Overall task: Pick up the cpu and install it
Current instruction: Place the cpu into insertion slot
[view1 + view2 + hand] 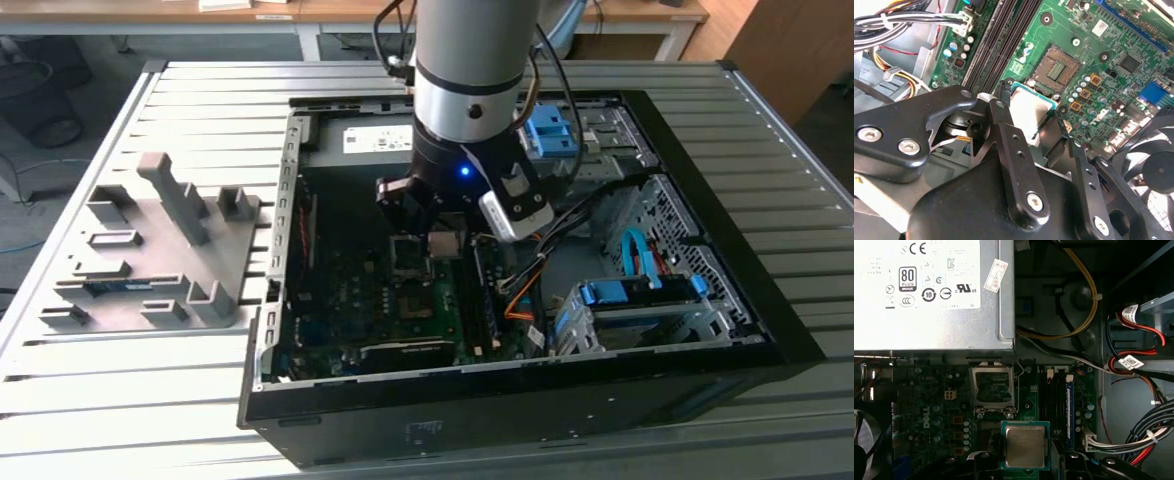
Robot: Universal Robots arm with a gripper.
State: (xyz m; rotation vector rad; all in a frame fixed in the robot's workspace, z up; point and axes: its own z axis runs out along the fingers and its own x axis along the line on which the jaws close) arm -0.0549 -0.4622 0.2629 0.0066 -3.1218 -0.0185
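Claw (1030,104) is partly open, closed on the cpu (1025,445) by its edges, holding it over the motherboard (939,410) just beside the bare socket (992,387). All of this is inside the open PC case (534,405), power supply (929,295) beyond. Case lies on a slatted metal table (787,150), grey fixture tray (160,250) on the exterior view's left, wooden desks (334,14) at the back.

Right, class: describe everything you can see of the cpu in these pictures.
The cpu is a small flat square chip: dull silver-grey metal top on a green rim. It is held roughly flat, top up, clamped at two opposite edges by the gripper, above the green motherboard near the empty socket, not seated in it.
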